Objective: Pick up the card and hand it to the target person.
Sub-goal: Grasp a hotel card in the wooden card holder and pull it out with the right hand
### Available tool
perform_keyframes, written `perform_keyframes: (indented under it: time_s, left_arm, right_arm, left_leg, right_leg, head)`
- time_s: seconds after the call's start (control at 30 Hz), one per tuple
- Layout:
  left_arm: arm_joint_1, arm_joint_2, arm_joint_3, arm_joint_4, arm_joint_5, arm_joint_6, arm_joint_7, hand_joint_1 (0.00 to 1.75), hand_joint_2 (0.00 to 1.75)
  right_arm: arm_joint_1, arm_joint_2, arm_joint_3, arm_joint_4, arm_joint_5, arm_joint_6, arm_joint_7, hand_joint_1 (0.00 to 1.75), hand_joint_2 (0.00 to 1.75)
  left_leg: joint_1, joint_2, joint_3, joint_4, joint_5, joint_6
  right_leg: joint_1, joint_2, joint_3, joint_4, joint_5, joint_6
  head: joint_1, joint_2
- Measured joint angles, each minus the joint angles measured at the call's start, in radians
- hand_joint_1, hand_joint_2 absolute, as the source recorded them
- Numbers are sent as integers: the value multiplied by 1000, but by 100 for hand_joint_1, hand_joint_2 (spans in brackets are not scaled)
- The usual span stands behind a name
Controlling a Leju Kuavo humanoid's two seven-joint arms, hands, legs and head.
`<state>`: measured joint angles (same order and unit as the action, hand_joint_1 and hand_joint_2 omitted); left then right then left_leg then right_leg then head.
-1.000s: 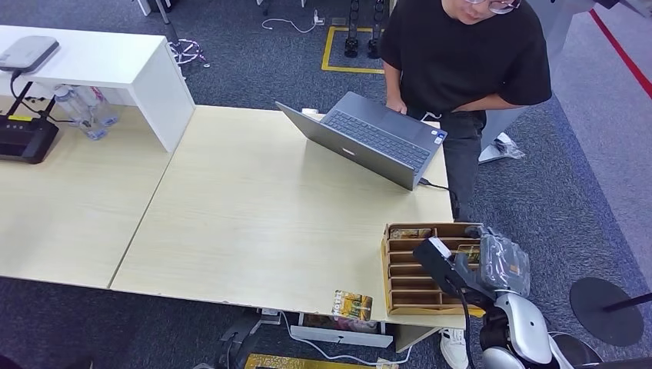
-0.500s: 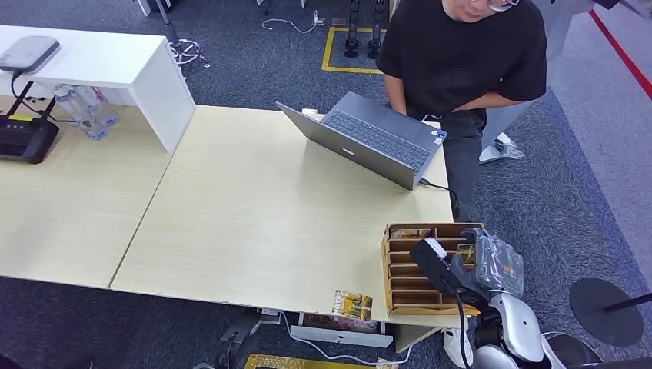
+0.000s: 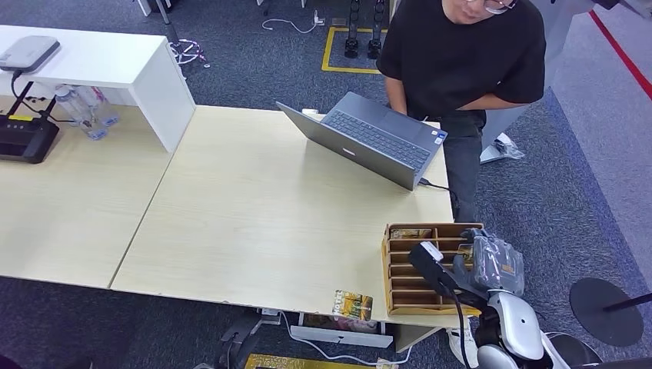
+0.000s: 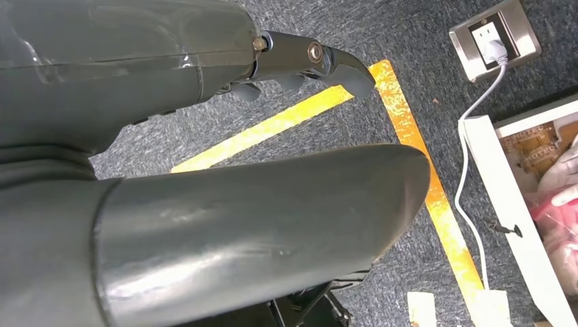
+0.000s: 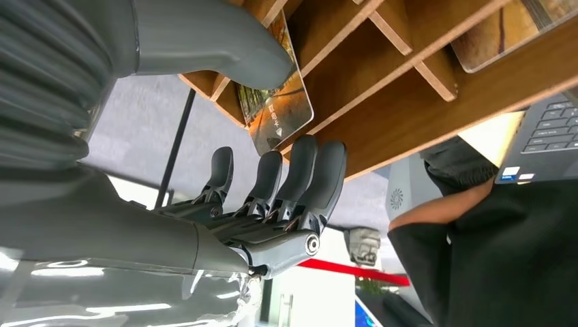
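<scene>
The card (image 5: 276,109) stands in a slot of the wooden rack (image 3: 407,265) at the worktop's (image 3: 254,215) near right corner, poking out past the rack's edge so I can reach it. It is thin and glossy, printed in brown and orange. My right hand (image 5: 225,136) is open at it, thumb and fingers (image 5: 300,170) not yet closed on it. My left hand (image 4: 225,163) hangs over the floor holding nothing, fingers apart. The person (image 3: 461,61) waits behind the laptop (image 3: 369,138).

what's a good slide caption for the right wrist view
Right hand open beside a glossy printed card, grey thumb and dark fingers apart, at the slotted wooden card rack.
</scene>
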<state>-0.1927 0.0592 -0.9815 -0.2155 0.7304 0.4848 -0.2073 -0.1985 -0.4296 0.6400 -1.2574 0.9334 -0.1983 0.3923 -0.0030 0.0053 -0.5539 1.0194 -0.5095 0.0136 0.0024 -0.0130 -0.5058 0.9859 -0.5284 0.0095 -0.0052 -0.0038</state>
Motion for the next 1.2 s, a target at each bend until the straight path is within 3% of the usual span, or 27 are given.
perform_keyframes:
  time_s: [0.83,1.2]
  left_arm:
    - [0,-8,0,0,-9,-2,1,0,0]
    - [0,-8,0,0,-11,-1,1,0,0]
  right_arm:
    - [-5,-33,15,-24,56,77,3,92,175]
    - [-5,-33,16,-32,59,88,2,132,175]
  left_leg:
    - [0,0,0,0,0,0]
    - [0,0,-1,0,0,0]
  right_leg:
    - [0,0,0,0,0,0]
    - [0,0,0,0,0,0]
  head:
    - [0,0]
    - [0,0]
